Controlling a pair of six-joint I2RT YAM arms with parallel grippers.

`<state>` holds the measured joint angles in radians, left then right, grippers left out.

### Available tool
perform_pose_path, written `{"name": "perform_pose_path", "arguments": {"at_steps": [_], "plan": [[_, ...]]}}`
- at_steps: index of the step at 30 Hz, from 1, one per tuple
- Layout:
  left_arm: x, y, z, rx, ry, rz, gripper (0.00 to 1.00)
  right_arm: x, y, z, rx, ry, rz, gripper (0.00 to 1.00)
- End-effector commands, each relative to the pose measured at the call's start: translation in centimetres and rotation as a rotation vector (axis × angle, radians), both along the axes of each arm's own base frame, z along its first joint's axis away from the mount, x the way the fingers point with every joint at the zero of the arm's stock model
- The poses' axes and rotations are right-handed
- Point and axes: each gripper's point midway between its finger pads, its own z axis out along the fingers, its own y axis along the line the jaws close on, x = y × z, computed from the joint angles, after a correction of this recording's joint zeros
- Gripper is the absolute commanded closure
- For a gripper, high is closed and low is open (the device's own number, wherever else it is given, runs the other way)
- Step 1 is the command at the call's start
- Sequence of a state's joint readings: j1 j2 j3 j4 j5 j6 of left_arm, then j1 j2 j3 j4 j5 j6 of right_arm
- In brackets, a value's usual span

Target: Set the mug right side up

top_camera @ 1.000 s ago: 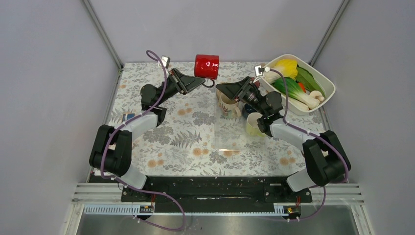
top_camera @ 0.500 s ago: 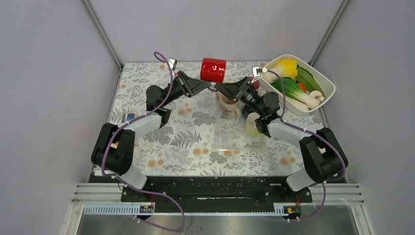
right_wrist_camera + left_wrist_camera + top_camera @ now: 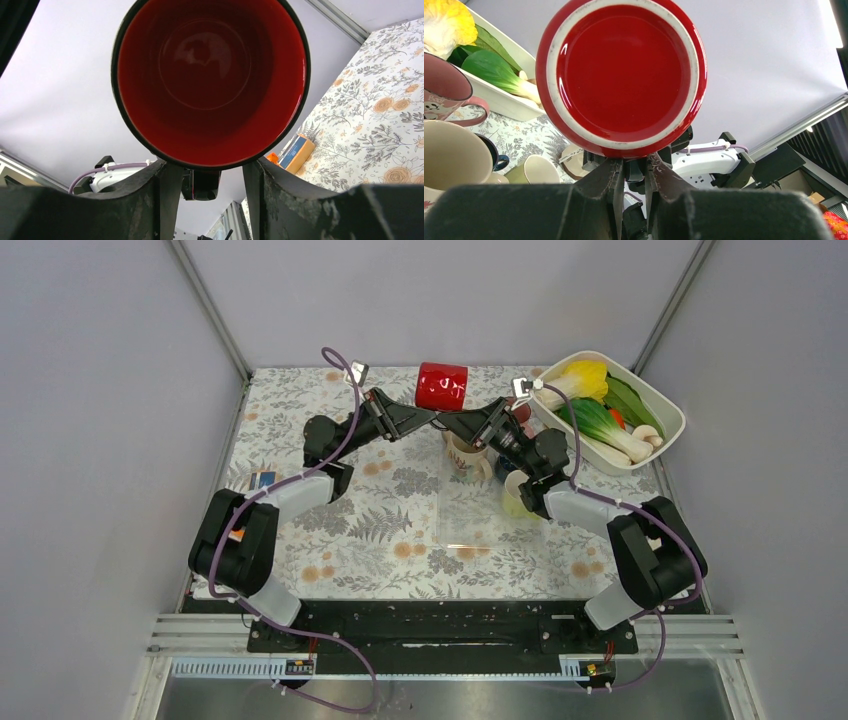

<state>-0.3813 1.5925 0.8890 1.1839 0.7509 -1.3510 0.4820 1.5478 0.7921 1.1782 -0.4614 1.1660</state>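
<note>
Red glazed mug [image 3: 442,386] – lying on its side in the air over the far middle of the table [image 3: 380,510], between the two claws. Base, white-ringed, faces the left wrist camera; dark-rimmed mouth faces the right. Left gripper [image 3: 432,418]: fingers [image 3: 606,182] pinched nearly together under the mug's body, carrying it; the part they clamp is hidden. Right gripper [image 3: 450,422]: fingers [image 3: 160,190] spread wide either side of the lower rim – not closed on it. Floral cloth on table. Cream mug [image 3: 466,455] and yellowish mug [image 3: 515,495] upright at right; white bin [image 3: 668,405] of vegetables far right. Grey walls [image 3: 450,290].
</note>
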Motion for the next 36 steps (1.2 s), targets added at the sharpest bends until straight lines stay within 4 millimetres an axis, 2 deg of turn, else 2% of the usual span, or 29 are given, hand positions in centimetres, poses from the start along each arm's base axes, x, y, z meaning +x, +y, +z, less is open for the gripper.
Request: {"name": "perform_pose_path", "arguments": {"at_steps": [1,19,28,36], "plan": [[-1.8,0.2,2.9,-0.055,-0.182,0.004,1.0,-0.3,-0.2,2.4,0.055,-0.06,-0.011,0.47],[-2.5,-0.3,2.1,-0.029,-0.2,-0.013,1.0,0.4,-2.5,4.4,0.114,-0.062,-0.053,0.65],[-3.9,-2.1,1.1,-0.001,-0.217,-0.08,1.0,0.9,-4.1,5.7,0.147,-0.072,-0.09,0.81],[-5.6,-3.9,0.7,0.017,-0.244,-0.164,1.0,1.0,-5.4,6.7,0.159,-0.087,-0.118,0.84]]}}
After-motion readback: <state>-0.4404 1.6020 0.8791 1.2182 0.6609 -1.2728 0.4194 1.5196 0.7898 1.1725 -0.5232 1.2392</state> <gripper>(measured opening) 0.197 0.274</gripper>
